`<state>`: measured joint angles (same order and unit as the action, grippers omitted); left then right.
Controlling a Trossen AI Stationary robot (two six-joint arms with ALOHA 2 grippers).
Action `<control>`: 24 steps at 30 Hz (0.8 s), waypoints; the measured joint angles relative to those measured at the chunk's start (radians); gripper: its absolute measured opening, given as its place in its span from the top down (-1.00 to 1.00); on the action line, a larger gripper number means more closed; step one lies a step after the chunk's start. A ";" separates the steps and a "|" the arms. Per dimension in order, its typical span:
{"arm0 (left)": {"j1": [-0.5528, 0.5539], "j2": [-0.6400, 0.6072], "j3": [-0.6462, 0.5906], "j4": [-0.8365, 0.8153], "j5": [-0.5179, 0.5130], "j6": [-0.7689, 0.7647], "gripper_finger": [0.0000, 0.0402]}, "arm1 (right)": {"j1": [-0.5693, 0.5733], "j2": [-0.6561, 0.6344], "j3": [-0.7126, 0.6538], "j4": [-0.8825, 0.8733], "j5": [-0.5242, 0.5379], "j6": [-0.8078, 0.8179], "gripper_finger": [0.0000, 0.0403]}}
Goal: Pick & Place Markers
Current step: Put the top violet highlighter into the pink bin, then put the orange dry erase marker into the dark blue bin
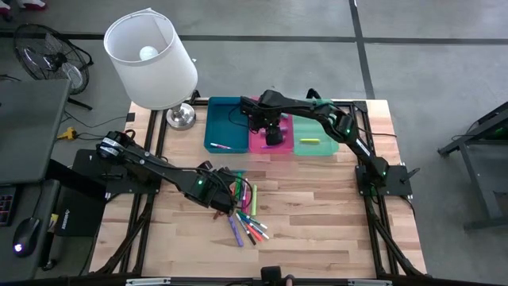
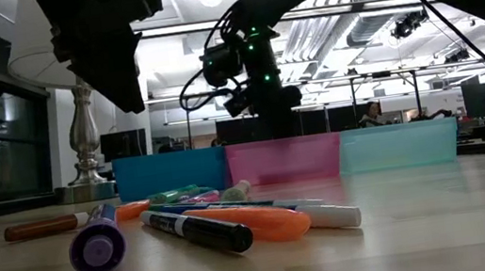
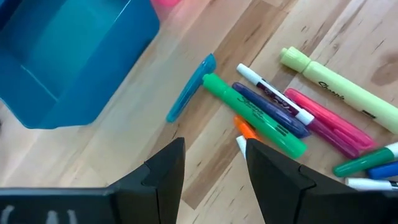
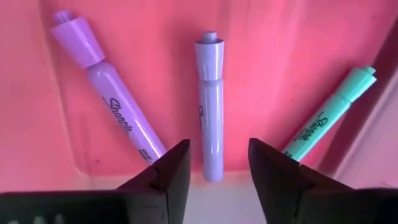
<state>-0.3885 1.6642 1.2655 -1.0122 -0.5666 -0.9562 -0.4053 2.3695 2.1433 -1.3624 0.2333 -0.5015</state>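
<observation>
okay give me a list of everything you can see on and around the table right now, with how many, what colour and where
Markers in pile: about a dozen, mixed colours, front centre of table.
Markers in pink tray: three, two purple and one teal.
Marker in blue tray: one, pale.
Marker in green tray: one, yellow.
Trays: three, blue, pink, green, side by side at the back.
Lamp: one, white shade, back left.
Table: one, light wood.
Left gripper: open, over the pile.
Right gripper: open, above the pink tray.
</observation>
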 joint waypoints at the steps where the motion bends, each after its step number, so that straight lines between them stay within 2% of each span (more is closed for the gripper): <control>1: 0.000 0.000 0.000 -0.005 -0.004 0.000 0.18 | 0.000 -0.002 0.000 0.000 0.004 0.001 0.22; 5: 0.000 0.000 0.000 -0.029 -0.014 -0.014 0.18 | -0.003 -0.040 -0.002 -0.004 0.014 0.015 0.16; 8: -0.005 0.000 0.000 -0.047 -0.015 -0.018 0.18 | -0.008 -0.103 -0.002 -0.015 -0.025 0.049 0.16; 13: -0.007 0.007 -0.021 -0.025 -0.019 -0.032 0.18 | -0.013 -0.235 -0.001 -0.022 -0.201 0.097 0.20; 17: -0.020 0.008 -0.093 -0.027 -0.017 -0.118 0.18 | 0.005 -0.346 -0.001 -0.029 -0.361 0.118 0.24; 21: -0.034 0.008 -0.159 -0.027 0.043 -0.227 0.18 | 0.037 -0.456 -0.015 -0.022 -0.448 0.128 0.28; 24: -0.045 0.008 -0.176 -0.018 0.091 -0.277 0.18 | 0.075 -0.555 -0.082 0.004 -0.489 0.129 0.29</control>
<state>-0.4337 1.6718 1.0900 -1.0299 -0.4755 -1.2330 -0.3304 1.8146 2.0615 -1.3588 -0.2560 -0.3722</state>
